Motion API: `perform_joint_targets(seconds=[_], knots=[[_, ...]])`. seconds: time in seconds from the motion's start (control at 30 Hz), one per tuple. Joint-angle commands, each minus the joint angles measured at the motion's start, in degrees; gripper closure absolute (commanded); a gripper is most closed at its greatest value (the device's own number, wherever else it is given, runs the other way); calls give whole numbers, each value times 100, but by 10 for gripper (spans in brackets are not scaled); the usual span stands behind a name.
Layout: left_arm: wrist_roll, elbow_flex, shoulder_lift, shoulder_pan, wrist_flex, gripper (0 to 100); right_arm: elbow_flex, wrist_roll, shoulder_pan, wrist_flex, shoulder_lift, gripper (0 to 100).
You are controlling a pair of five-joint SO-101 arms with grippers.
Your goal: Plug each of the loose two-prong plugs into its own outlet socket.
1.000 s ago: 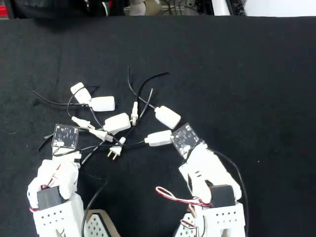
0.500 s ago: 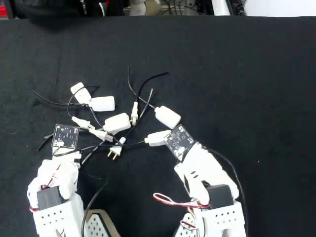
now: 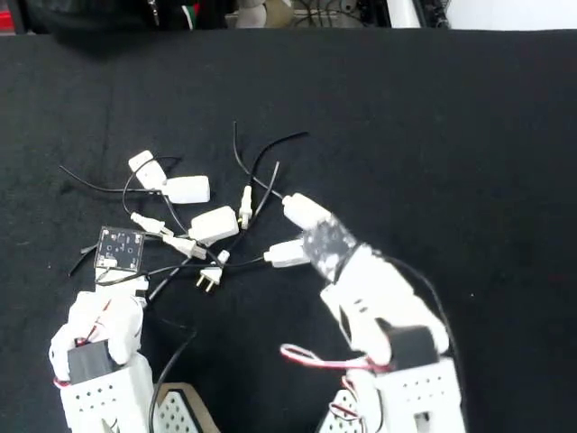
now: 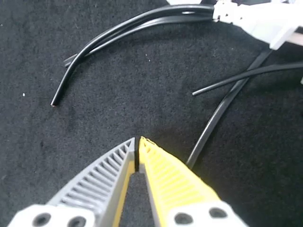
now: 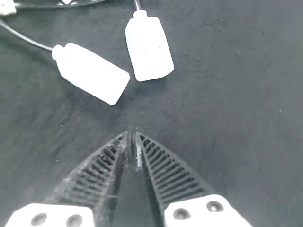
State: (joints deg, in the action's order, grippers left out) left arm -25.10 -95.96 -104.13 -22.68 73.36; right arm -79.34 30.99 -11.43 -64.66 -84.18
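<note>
**Loose plug and cord-end pieces on black table, two arms at the near edge**

1. Two-prong plug (image 3: pixel 210 280). It lies left of centre in the high view. It has a small white body and two brass-coloured prongs that point toward the bottom of the frame. It lies free on the cloth with nothing gripping it. Black cords (image 3: pixel 261 162) run close past it and tangle above it.

2. White blocks, five in all. Each is a rounded rectangle with a cord at one narrow end, and whether their faces have slots cannot be made out.
   - Two lie touching at upper left (image 3: pixel 147 169) (image 3: pixel 187 189).
   - One is tilted just above the plug (image 3: pixel 214 225).
   - The upper block (image 3: pixel 305 213) (image 5: pixel 148 47) and lower block (image 3: pixel 288 253) (image 5: pixel 90 73) lie near each other at centre.

3. Small white connectors (image 3: pixel 245 207) (image 3: pixel 149 223) (image 3: pixel 185 245) lie scattered among the cords.

4. Right gripper (image 5: pixel 131 136). The dark ribbed fingers are pressed together and hold nothing. The tips are over bare cloth just short of the upper and lower blocks. In the high view the right arm (image 3: pixel 383 311) overlaps the near ends of both blocks.

5. Left gripper (image 4: pixel 138 141). The grey and yellow fingers meet at the tips and are empty. One black cord passes just beside the yellow finger. The left arm (image 3: pixel 99 347) sits at lower left.

6. Table (image 3: pixel 469 135), covered in black cloth.
</note>
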Motion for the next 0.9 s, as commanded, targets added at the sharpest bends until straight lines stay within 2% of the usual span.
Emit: perform_joint_targets(seconds=[0.0,0.23,0.4,0.6,0.73,0.87], knots=[[0,462,-18,4,-123,965,1147,-281,26,273,1780,977],[44,1385,-9,22,-149,964,2422,-695,18,870,4620,977],[404,2062,334,48,-686,963,3108,-897,229,1011,5895,977],[607,2686,2585,233,-1714,958,3055,-1055,1134,1424,6132,977],[607,3626,4492,699,-1741,894,3037,-1530,1881,1512,6176,975],[607,4365,6004,1077,-1767,860,3011,-1662,2004,1512,6185,973]])
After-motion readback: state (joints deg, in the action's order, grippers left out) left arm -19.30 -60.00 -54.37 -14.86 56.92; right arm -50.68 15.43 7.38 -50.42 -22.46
